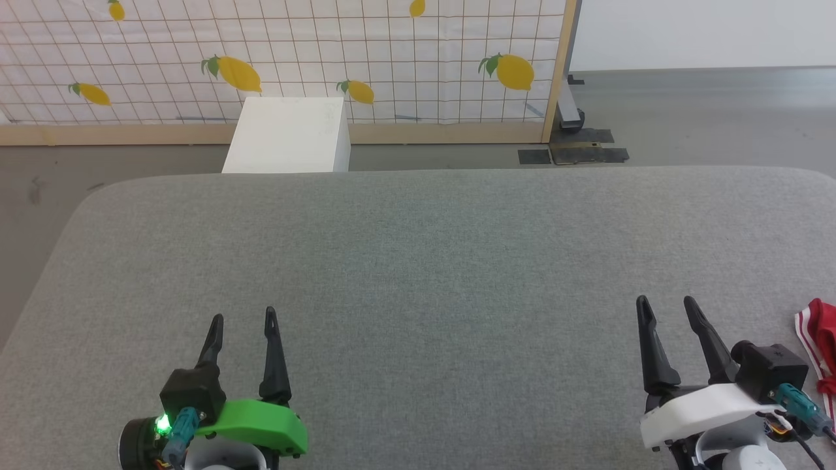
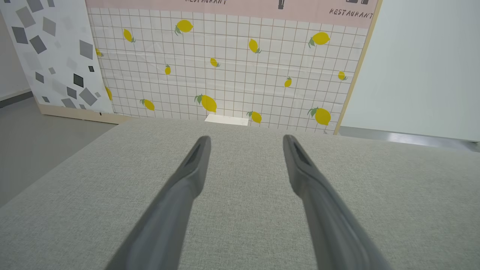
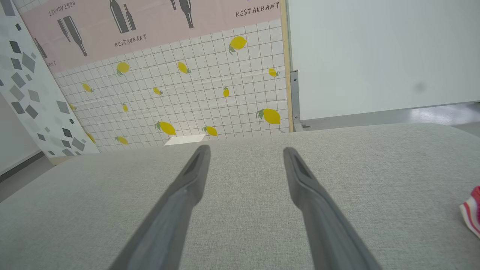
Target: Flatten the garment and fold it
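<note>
Left end effector, right end effector spread empty; garment perhaps lies near-to-far.

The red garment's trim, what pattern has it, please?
Red and white striped trim; clearest in right wrist view.

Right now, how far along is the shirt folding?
Nothing looks done. The shirt lies crumpled at the right side of the table, mostly cut off by the frame, and is neither spread nor folded. Nothing is in hand: the left gripper and the right gripper both have their fingers apart and empty over bare tabletop. Still to do: reach the shirt, lay it flat, then fold it.
</note>
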`<state>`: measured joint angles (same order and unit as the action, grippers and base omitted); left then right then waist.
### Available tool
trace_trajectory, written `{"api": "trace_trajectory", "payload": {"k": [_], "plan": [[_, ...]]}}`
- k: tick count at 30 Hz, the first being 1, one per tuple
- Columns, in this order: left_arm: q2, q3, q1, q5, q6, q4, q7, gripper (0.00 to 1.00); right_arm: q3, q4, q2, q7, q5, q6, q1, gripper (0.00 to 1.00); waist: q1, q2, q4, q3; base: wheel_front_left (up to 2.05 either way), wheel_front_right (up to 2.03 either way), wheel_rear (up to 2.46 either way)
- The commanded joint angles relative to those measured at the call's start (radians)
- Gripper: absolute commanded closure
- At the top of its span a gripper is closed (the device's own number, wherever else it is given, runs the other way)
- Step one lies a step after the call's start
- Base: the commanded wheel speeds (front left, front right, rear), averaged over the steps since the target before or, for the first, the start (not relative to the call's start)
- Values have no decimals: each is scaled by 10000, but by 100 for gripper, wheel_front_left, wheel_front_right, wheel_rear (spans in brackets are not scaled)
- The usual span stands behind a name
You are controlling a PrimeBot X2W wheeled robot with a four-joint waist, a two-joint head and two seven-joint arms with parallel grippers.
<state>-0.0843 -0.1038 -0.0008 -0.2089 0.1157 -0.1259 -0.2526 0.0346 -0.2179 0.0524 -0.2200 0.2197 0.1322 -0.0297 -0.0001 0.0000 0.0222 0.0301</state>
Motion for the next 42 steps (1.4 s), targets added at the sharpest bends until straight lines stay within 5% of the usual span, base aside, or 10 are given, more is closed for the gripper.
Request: {"api": "trace_trajectory", "payload": {"k": [1,11,12,42], "plan": [[-3,3,113,89,66,-33,-74,0,19,-24,-21,7,-2,-15,123,0,1,0,9,15,0,0,0],[15,-131,116,-48,-64,-34,-82,0,63,-12,-22,126,227,-15,67,0,1,0,26,22,0,0,0],[2,-119,4,-30,-14,-11,0,100,57,-2,-2,102,197,0,8,100,1,0,27,23,0,0,0],[71,130,2,414,-254,258,544,100,-32,456,-3,541,-307,-3,68,100,1,0,-25,-48,0,0,0]]}}
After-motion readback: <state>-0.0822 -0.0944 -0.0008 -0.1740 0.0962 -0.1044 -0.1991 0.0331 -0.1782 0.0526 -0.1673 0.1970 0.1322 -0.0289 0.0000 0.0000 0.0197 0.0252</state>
